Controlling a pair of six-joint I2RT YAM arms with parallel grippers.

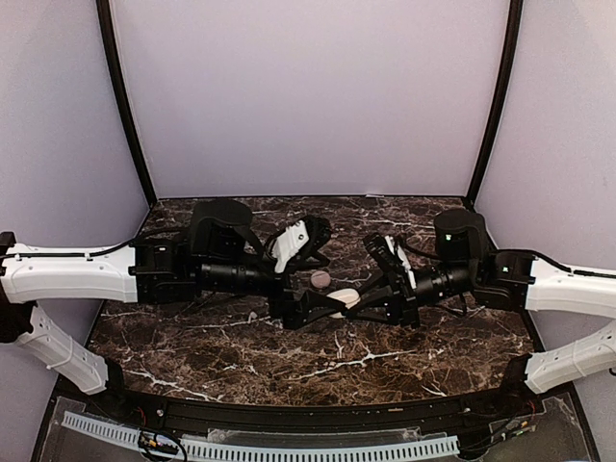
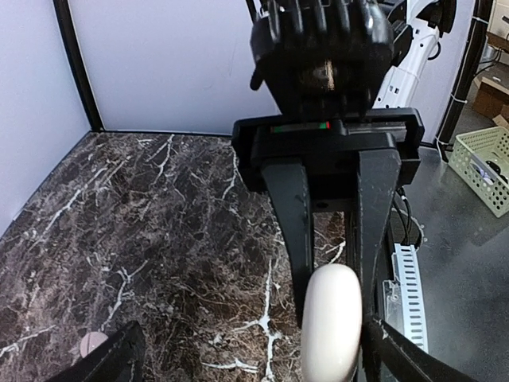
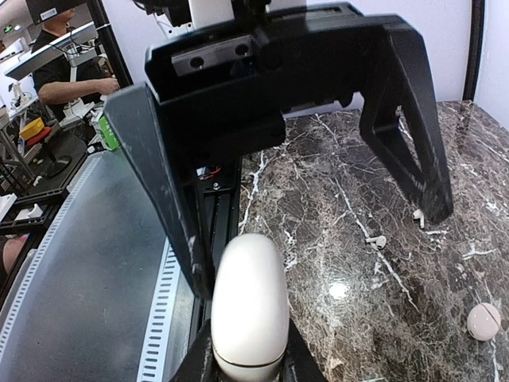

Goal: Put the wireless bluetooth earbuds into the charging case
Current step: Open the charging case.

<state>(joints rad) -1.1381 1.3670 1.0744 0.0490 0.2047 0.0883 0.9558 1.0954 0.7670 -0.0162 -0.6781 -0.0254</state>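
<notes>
The right gripper [image 2: 334, 312] is clamped tight on the white charging case [image 3: 248, 306]. The left gripper [image 3: 316, 248] gapes wide around it. Both earbuds [image 3: 378, 240] lie loose on the marble table [image 3: 334, 191] beyond, apart from the case.

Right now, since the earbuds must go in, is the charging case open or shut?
Shut: the charging case, held by the right gripper, is one smooth shell with a thin seam; no lid raised.
</notes>
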